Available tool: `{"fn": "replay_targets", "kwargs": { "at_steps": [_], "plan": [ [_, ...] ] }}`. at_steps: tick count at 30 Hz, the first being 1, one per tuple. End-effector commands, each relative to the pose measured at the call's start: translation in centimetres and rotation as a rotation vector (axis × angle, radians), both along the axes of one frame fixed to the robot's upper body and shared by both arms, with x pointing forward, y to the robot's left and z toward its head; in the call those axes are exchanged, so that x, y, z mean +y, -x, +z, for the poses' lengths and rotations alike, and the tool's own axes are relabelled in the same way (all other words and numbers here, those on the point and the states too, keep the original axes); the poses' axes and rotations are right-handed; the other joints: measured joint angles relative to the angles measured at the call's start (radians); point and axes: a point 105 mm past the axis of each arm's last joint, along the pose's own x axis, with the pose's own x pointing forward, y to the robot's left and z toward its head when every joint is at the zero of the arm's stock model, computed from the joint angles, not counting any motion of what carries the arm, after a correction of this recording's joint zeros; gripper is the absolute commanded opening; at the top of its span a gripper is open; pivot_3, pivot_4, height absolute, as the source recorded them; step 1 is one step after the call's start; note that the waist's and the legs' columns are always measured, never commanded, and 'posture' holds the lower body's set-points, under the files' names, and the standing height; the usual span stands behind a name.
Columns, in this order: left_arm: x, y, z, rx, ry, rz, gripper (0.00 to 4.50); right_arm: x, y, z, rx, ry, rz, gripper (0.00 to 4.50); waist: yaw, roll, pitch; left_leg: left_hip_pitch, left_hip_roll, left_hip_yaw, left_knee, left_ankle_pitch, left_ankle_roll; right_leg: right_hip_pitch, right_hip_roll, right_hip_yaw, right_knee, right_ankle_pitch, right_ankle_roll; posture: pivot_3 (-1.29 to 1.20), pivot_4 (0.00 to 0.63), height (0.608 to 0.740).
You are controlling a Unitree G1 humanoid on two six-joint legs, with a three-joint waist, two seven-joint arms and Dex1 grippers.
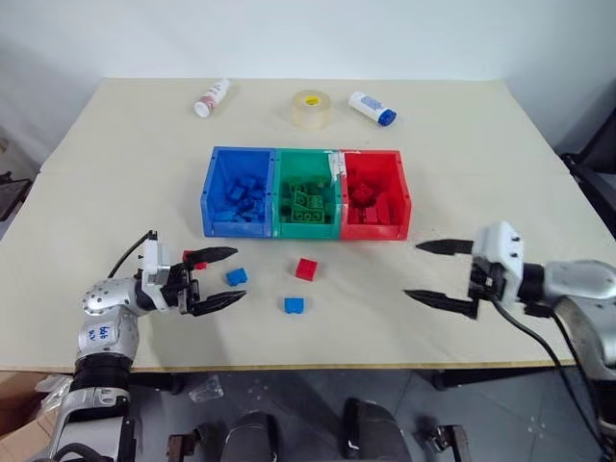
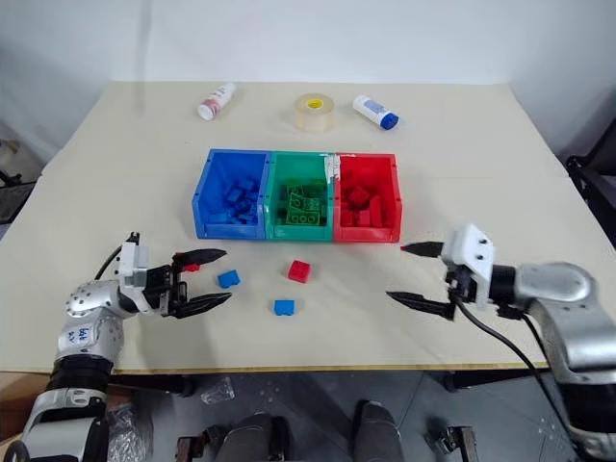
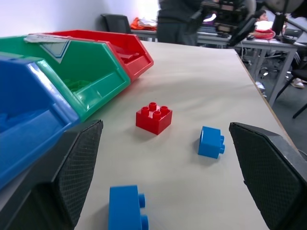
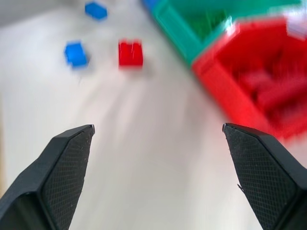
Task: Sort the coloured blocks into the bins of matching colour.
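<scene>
Three joined bins stand mid-table: blue (image 1: 235,229), green (image 1: 308,232) and red (image 1: 373,232), each holding several blocks of its own colour. Four loose blocks lie in front of them: two red ones and two blue ones. My left gripper (image 1: 238,274) is open at the left, just above the table, with the nearer blue block (image 3: 125,208) lying on the table between its fingertips. My right gripper (image 1: 412,270) hangs open and empty to the right of the blocks, in front of the red bin's corner.
At the back of the table lie a clear tape roll (image 1: 311,108) and two small white bottles, one with a red cap (image 1: 212,98) and one with a blue cap (image 1: 372,108). The table's front edge (image 1: 318,367) runs close below both grippers.
</scene>
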Motion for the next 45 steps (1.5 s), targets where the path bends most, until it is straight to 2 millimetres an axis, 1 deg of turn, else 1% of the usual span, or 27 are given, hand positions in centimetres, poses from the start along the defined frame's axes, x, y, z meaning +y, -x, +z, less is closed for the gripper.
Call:
{"fn": "replay_targets", "kwargs": {
  "at_steps": [1, 4, 6, 10, 15, 17, 19, 24, 27, 29, 32, 35, 36, 39, 42, 45],
  "plan": [
    [0.6, 0.0, 0.3, -0.018, -0.005, 0.012, 4.5, -0.6, 1.1, 1.5, -0.035, 0.023, -0.001, 4.48, -0.002, 0.0, 0.0, 0.0, 0.0, 0.0, 0.0, 0.0, 0.0, 0.0, 0.0, 0.0, 0.0, 0.0, 0.0, 0.0, 0.15, 0.74],
    [0.7, -0.1, 0.4, -0.018, -0.005, 0.014, 4.5, -0.3, 1.1, 1.7, -0.036, 0.02, 0.002, 4.48, -0.003, 0.0, 0.0, 0.001, 0.0, 0.0, 0.0, 0.0, 0.0, 0.0, 0.0, 0.0, 0.0, 0.0, 0.0, 0.0, 0.15, 0.74],
    [0.7, -0.2, 0.4, -0.02, -0.006, 0.016, 4.5, 0.4, 0.8, 1.8, -0.037, 0.015, 0.017, 4.48, -0.001, 0.0, 0.0, 0.001, 0.0, 0.0, 0.0, 0.0, 0.0, 0.0, 0.0, 0.0, 0.001, 0.0, 0.0, 0.0, 0.15, 0.74],
    [0.5, -0.1, 0.5, -0.027, -0.003, 0.016, 4.5, 3.1, 0.6, 1.2, -0.01, -0.008, 0.093, 4.48, 0.0, 0.0, 0.0, 0.0, 0.0, 0.0, 0.0, 0.0, 0.0, 0.0, 0.0, 0.0, 0.0, 0.0, 0.0, 0.0, 0.15, 0.74],
    [0.5, 0.8, 0.4, -0.034, -0.003, 0.012, 4.5, 7.2, 0.1, 0.2, 0.025, -0.021, 0.191, 4.48, -0.004, 0.0, 0.0, 0.0, 0.0, 0.0, 0.0, 0.0, 0.0, 0.0, 0.0, 0.0, 0.0, 0.0, 0.0, 0.0, 0.15, 0.74],
    [0.6, 1.3, 0.4, -0.033, -0.008, 0.013, 4.5, 8.3, -0.1, -0.1, 0.032, -0.036, 0.219, 4.48, -0.002, 0.0, 0.0, 0.0, 0.0, 0.0, 0.0, 0.0, 0.0, 0.0, 0.0, 0.0, 0.001, 0.0, 0.0, 0.0, 0.15, 0.74],
    [0.6, 1.7, 0.4, -0.032, -0.013, 0.012, 4.5, 8.7, -0.2, -0.2, 0.037, -0.048, 0.236, 4.48, 0.0, 0.0, 0.0, 0.0, 0.0, 0.0, 0.0, 0.0, 0.0, 0.0, 0.0, 0.0, 0.0, 0.0, 0.0, 0.0, 0.15, 0.74],
    [0.0, 2.8, 0.3, -0.021, -0.055, 0.003, 4.5, 8.7, -0.2, -0.3, 0.033, -0.058, 0.266, 4.48, 0.005, 0.0, 0.0, -0.001, -0.001, -0.001, 0.001, -0.001, 0.001, 0.0, -0.001, -0.001, 0.0, 0.0, 0.0, 0.0, 0.15, 0.74],
    [-0.5, 3.7, 0.8, -0.033, -0.102, 0.059, 4.5, 8.0, 0.0, -0.3, 0.036, -0.062, 0.269, 4.48, 0.001, 0.0, 0.0, 0.0, 0.0, -0.001, 0.001, -0.001, 0.001, 0.0, -0.001, 0.0, -0.001, 0.0, 0.0, 0.0, 0.15, 0.74],
    [-0.4, 4.3, 1.1, -0.034, -0.113, 0.109, 4.5, 7.5, 0.2, -0.2, 0.034, -0.081, 0.285, 4.48, -0.001, 0.0, 0.0, 0.0, 0.0, -0.001, 0.0, -0.001, 0.001, 0.0, -0.001, 0.0, -0.001, 0.0, 0.0, 0.0, 0.15, 0.74],
    [0.3, 5.2, 1.2, -0.012, -0.145, 0.215, 4.5, 6.5, 0.5, -0.2, 0.041, -0.101, 0.31, 4.48, -0.002, 0.0, 0.0, 0.0, 0.0, 0.0, 0.0, -0.001, 0.001, 0.0, -0.001, 0.0, -0.001, 0.0, 0.0, 0.0, 0.15, 0.74],
    [1.7, 5.5, 0.7, 0.018, -0.239, 0.381, 4.5, 5.7, 0.2, 0.1, 0.04, -0.138, 0.315, 4.48, -0.001, 0.0, 0.0, 0.0, 0.0, 0.0, 0.0, -0.001, 0.001, 0.0, -0.001, 0.0, -0.001, 0.0, 0.0, 0.0, 0.15, 0.74],
    [1.9, 5.6, 0.6, 0.027, -0.257, 0.413, 4.5, 5.5, 0.2, 0.2, 0.037, -0.148, 0.321, 4.48, -0.001, 0.0, 0.0, 0.001, 0.0, 0.0, 0.0, -0.001, 0.001, 0.001, -0.001, 0.0, -0.001, 0.0, 0.0, 0.0, 0.15, 0.74],
    [2.9, 6.8, 0.6, 0.052, -0.273, 0.516, 4.5, 4.9, 0.0, 0.4, 0.044, -0.185, 0.34, 4.48, 0.0, 0.0, 0.0, 0.001, 0.0, 0.0, 0.0, -0.002, 0.002, 0.001, -0.001, 0.0, -0.001, 0.0, 0.0, 0.0, 0.15, 0.74],
    [3.2, 8.0, 0.4, 0.072, -0.288, 0.556, 4.5, 4.2, -0.3, 0.2, 0.05, -0.201, 0.35, 4.48, 0.001, 0.0, 0.0, 0.001, 0.0, 0.0, 0.0, -0.002, 0.002, 0.001, -0.001, 0.0, -0.001, 0.0, 0.0, 0.0, 0.15, 0.74],
    [2.8, 8.6, 0.2, 0.076, -0.303, 0.552, 4.5, 3.9, -0.4, 0.0, 0.06, -0.208, 0.36, 4.48, 0.002, 0.0, 0.0, 0.001, 0.0, 0.0, 0.0, -0.002, 0.002, 0.001, -0.001, 0.0, -0.001, 0.0, 0.0, 0.0, 0.15, 0.74]
  ]
}}
